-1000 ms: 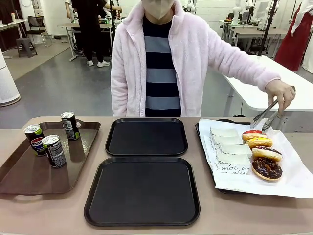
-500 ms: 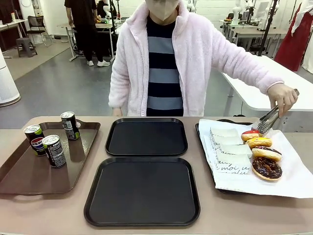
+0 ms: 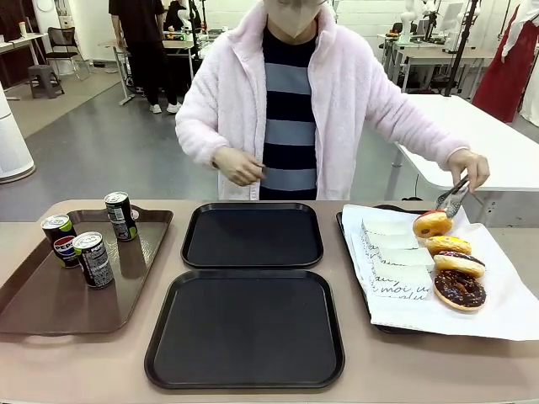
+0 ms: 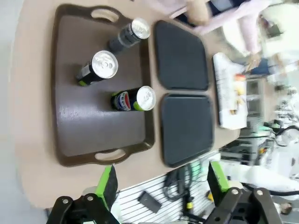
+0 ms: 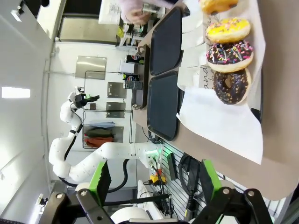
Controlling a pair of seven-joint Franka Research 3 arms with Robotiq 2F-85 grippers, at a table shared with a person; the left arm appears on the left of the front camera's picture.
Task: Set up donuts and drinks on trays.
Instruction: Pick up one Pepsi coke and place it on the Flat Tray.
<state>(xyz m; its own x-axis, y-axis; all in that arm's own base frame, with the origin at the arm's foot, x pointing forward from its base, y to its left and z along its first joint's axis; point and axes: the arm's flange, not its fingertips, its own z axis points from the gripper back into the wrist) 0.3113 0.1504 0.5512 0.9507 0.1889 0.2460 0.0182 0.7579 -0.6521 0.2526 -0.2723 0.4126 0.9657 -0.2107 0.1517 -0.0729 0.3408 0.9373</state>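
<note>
ROBOTICS LAB, OPEN WORKROOM: Beyond the tan table, a bare grey floor runs back to white walls. Long white worktables stand at two o'clock. A person in black stands at eleven o'clock, with a chair and a stool at ten. In the left wrist view, cables trail across a slotted metal base at six o'clock, below the table's edge.

Two trays are lying centrally, one behind another; cans are standing on the handled tray left, donuts lying right.
</note>
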